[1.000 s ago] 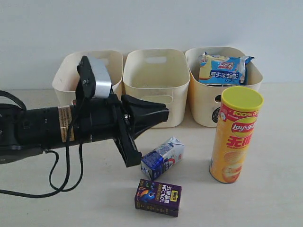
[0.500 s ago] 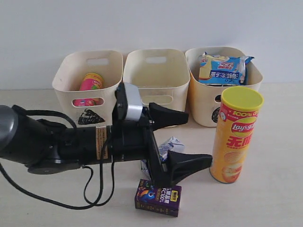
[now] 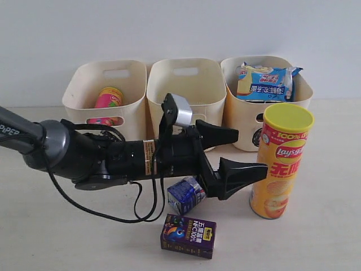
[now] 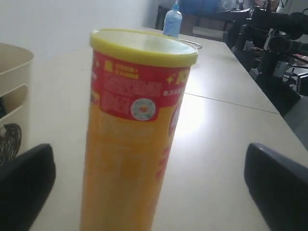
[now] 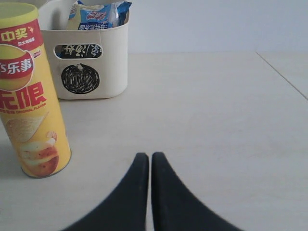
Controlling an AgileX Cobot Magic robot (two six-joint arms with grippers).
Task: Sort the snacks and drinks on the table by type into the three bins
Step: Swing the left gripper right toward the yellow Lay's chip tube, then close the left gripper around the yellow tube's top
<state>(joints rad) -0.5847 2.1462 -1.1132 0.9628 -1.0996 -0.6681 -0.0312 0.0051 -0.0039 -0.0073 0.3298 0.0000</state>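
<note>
The yellow Lay's tube (image 3: 281, 161) stands upright at the right front, and shows close up in the left wrist view (image 4: 134, 130). My left gripper (image 3: 251, 152) is open, its jaws just left of the tube and wide apart either side of it (image 4: 147, 159), not touching. Under that arm lies the blue-and-white carton (image 3: 186, 195); the purple box (image 3: 188, 235) lies in front. The pink tube (image 3: 107, 101) is in the left bin (image 3: 79, 90). The blue-white bag (image 3: 265, 82) is in the right bin (image 3: 237, 113). The orange bag is hidden. My right gripper (image 5: 150, 156) is shut, empty, right of the tube (image 5: 31, 91).
The middle bin (image 3: 186, 84) shows nothing inside. The right bin carries a scribbled circle (image 5: 79, 78). A blue bottle (image 4: 172, 21) and dark equipment (image 4: 274, 48) stand far off behind the tube. A wall runs behind the bins.
My left arm has swung from the left bin rightwards and lower, bringing its open jaws up to the yellow tube. The pink tube, once hidden by the arm, now shows.
</note>
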